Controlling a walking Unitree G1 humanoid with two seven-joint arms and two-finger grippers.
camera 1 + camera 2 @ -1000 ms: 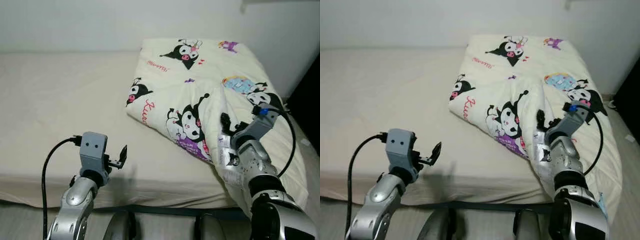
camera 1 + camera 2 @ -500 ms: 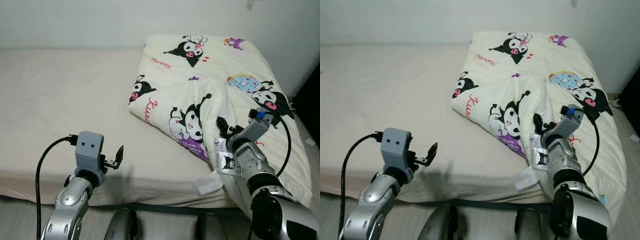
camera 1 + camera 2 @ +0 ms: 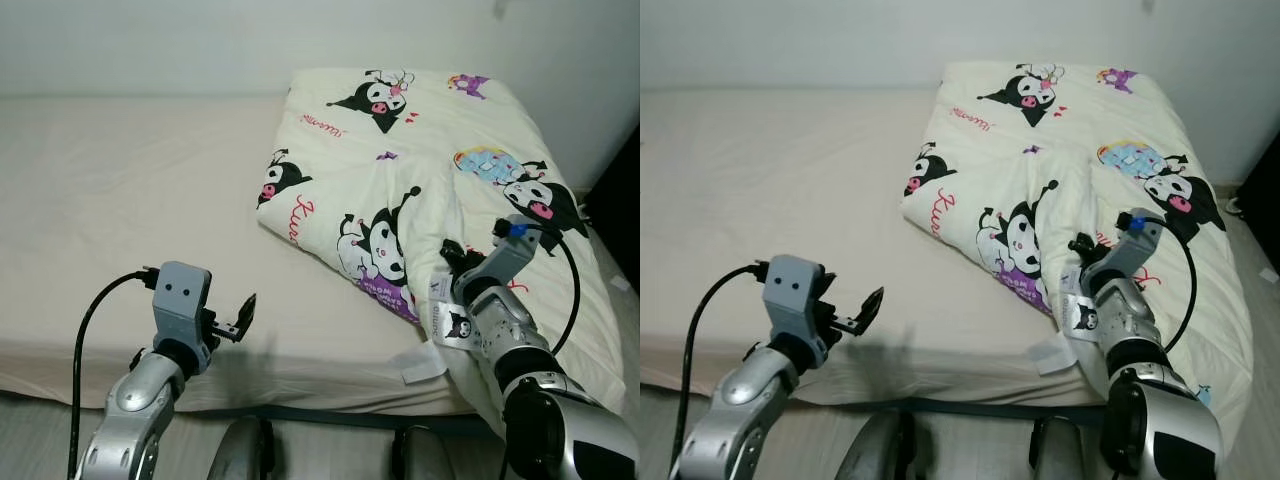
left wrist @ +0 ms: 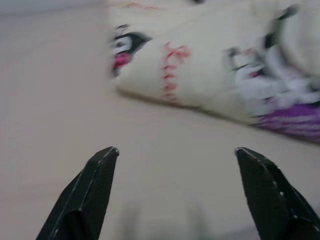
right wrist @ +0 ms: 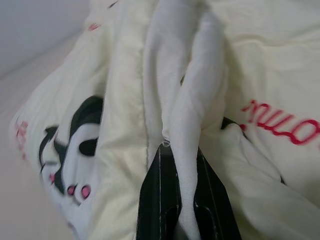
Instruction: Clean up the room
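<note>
Right arm: bent at the elbow, reaching forward over the bed's [image 3: 120, 200] near right corner, wrist tilted up toward the blanket [image 3: 420, 150].
Right pincer [image 5: 181, 200]: fingers [image 5: 159, 200] drawn close together with a bunched fold of white cloth pinched between them, seen best in the right wrist view.
Left arm: raised from below the bed's near edge, forearm upright, wrist turned so the pincer points across the bed toward the blanket.
Left pincer [image 4: 177, 165]: fingers spread wide, nothing between them, hovering well above the near edge of the bare sheet.
Blanket: one, cream with black, pink and purple cartoon figures, lying rumpled over the right half of the bed from the far edge to the near right corner, its folded edge running diagonally toward the middle; a white tag [image 3: 425, 362] sticks out at the near edge.
Bed: one, covered in a plain beige sheet, left half bare.
Cables: two, a black one looping from each wrist.
</note>
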